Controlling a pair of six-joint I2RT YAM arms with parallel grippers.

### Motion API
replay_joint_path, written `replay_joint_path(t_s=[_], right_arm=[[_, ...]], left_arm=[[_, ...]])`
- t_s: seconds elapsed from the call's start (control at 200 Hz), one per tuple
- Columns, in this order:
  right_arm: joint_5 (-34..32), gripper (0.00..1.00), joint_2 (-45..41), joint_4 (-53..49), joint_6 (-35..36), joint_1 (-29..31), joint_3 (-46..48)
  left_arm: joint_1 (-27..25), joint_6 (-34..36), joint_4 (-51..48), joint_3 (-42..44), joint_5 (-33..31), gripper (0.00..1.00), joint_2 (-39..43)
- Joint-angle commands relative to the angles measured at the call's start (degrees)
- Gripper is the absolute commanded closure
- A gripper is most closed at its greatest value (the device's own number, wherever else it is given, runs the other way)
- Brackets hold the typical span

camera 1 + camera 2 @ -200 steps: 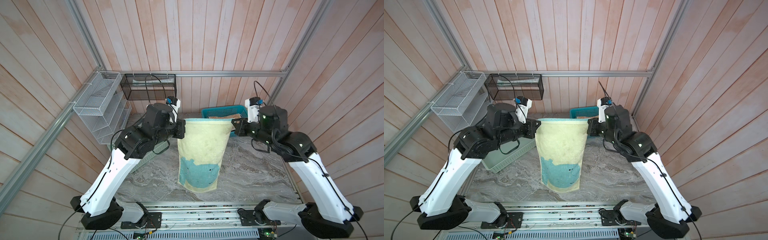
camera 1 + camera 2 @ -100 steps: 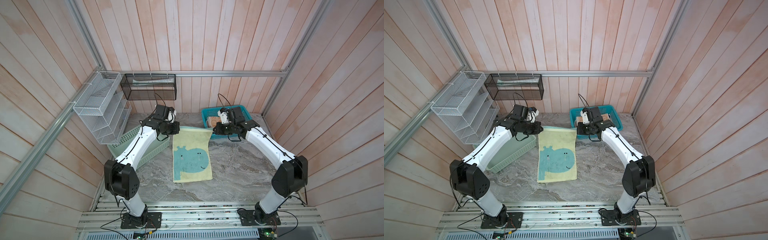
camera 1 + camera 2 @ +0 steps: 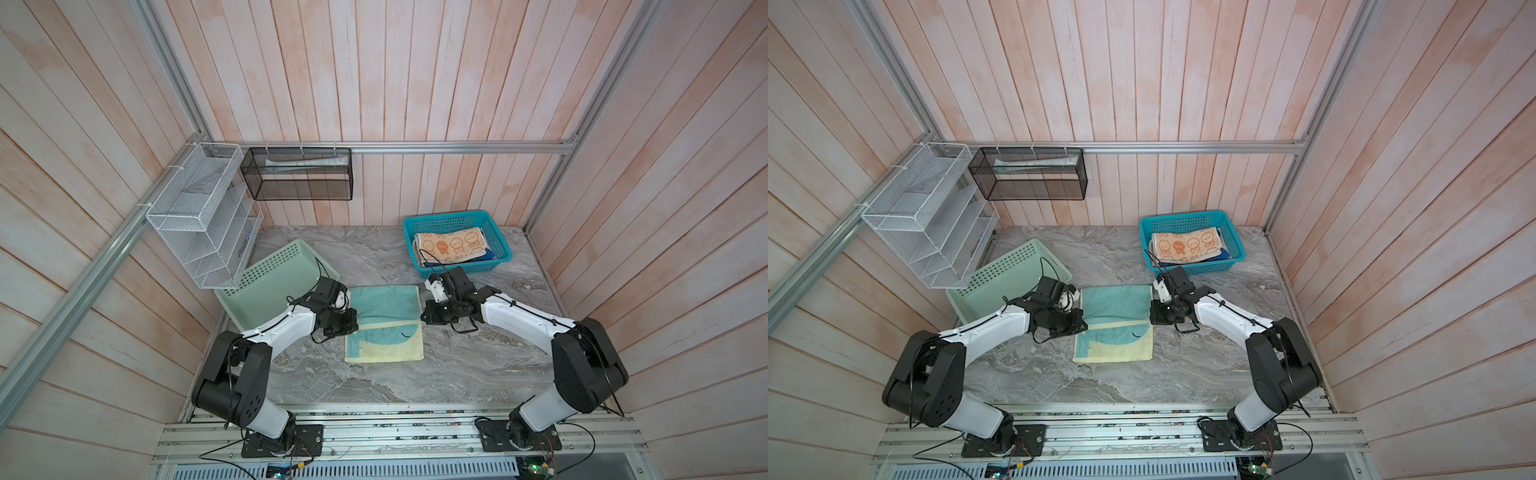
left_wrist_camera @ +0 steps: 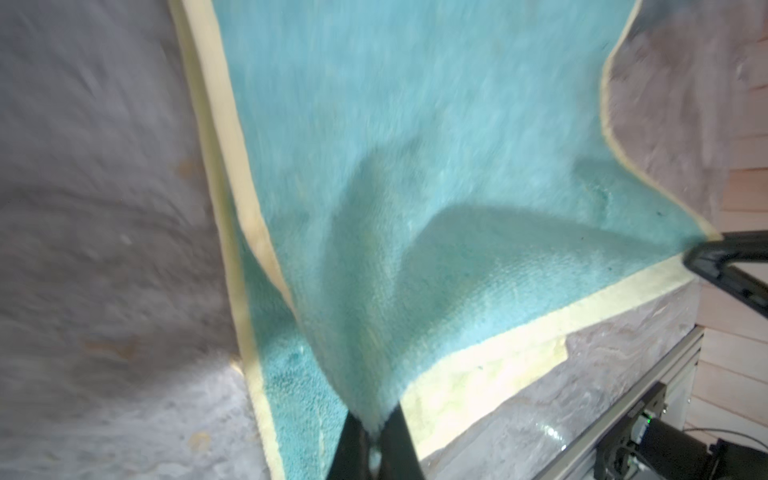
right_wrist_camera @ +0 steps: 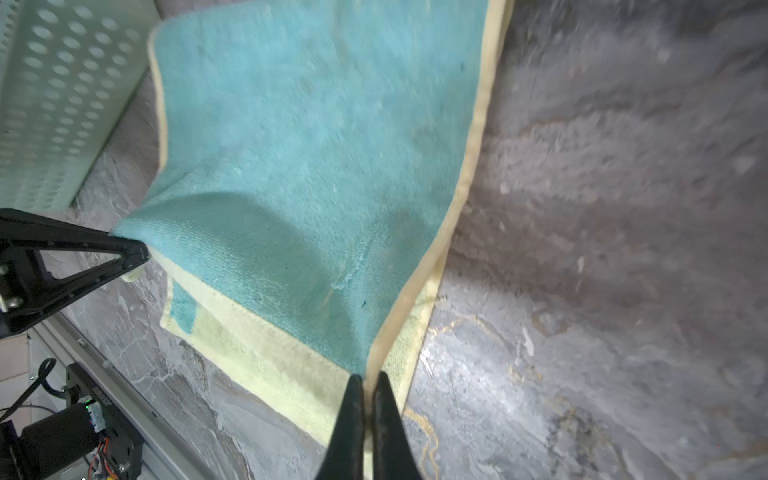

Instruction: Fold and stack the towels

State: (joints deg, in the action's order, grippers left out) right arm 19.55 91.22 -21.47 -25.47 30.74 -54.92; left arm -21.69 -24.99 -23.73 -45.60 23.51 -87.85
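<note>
The pale yellow towel (image 3: 384, 347) lies in the middle of the desk (image 3: 457, 374). It sits between the mint-green basket (image 3: 270, 286) on the left and the teal basket (image 3: 451, 217) at the far right, where the orange-and-cream towel (image 3: 451, 246) lies folded.

The step in hand looks like the first half-fold. The far edge is doubled over toward the near edge, teal underside up, and in both top views it sits about halfway across the cloth. The left end effector (image 4: 376, 432) is pinched together on the left corner of that raised edge. The right end effector (image 5: 368, 399) is pinched together on the right corner (each wrist view shows cloth squeezed between the tips).

To do this well, I judge, both arms should carry their corners toward the near side at the same pace and height, so that the edge runs taut and square. The flap sags a little between the two grips, so a slight outward pull would flatten it. The held corners should be set down on the near corners, hem on hem, and released only once the cloth rests on the lower layer.

The main risk is dragging the bottom layer along the marble, which would skew the fold. Holding the corners just clear of it until they are over their marks should avoid that.
</note>
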Motion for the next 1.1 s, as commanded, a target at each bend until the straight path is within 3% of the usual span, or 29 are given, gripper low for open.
replay_joint_path(t_s=[0.0,0.275,0.425,0.535,0.705,0.82,0.945,1.095], right_arm=[[2.59,1.0,2.32,2.93,-1.75,0.72,3.65],[0.35,1.0,1.57,0.04,-0.16,0.8,0.61],[-1.27,1.0,-1.22,-5.12,0.57,0.79,-3.97],[-0.7,1.0,-5.06,-5.29,-1.05,0.82,-2.29],[3.98,1.0,-8.04,2.44,-7.01,1.81,10.19],[5.22,1.0,-6.39,6.17,-8.71,2.92,14.81],[4.34,1.0,-4.41,6.08,-7.35,2.66,13.34],[1.99,1.0,-4.14,1.78,-4.99,2.48,8.27]], left_arm=[[-1.57,-4.9,7.36,5.02,0.98,1.0,1.14],[-1.62,-4.32,3.3,4.19,-0.85,1.0,3.06],[-1.15,-3.25,-2.83,0.77,-2.45,1.0,8.13],[-1.15,-2.9,-5.63,0.59,-1.78,1.0,11.5],[-1.16,-6.91,1.94,10.74,6.18,1.0,12.46],[-1.42,-9.74,8.02,16.9,7.91,1.0,11.94],[-1.07,-10.78,12.0,18.99,8.92,1.0,10.38],[-0.82,-10.17,9.77,16.94,7.97,1.0,11.23]])
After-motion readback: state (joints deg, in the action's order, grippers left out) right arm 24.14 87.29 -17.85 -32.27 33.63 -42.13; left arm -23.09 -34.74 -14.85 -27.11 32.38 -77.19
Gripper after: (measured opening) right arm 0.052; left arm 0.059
